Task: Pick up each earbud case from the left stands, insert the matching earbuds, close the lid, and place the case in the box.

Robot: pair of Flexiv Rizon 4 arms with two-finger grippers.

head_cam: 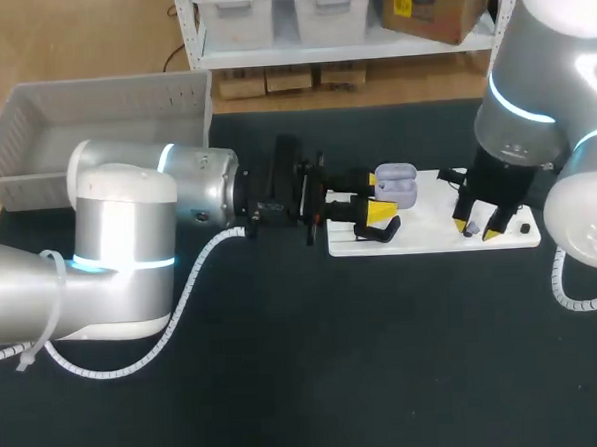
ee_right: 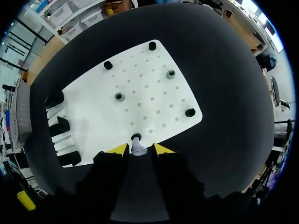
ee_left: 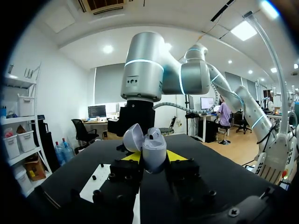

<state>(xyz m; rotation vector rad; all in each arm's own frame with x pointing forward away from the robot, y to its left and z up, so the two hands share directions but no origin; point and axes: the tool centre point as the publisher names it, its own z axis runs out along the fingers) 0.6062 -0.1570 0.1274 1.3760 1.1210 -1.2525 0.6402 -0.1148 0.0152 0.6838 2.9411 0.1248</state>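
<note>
Over white board point(ee_right: 154, 88) | left jaws pinch open earbud case point(ee_left: 152, 151) | earbud point(ee_right: 138, 147) between right jaws, grip unclear

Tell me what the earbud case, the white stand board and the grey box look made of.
Earbud case: probably smooth lavender plastic, with a soft satin sheen on its rounded shell.
Stand board: a rigid, matte white sheet drilled with rows of small holes. Whether it is plastic or painted metal is unclear.
Box: pale grey moulded plastic, judging by its perforated walls and thick rim.

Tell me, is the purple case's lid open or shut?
Open. In the left wrist view the lid tilts back off the purple case, which the left gripper holds.
</note>
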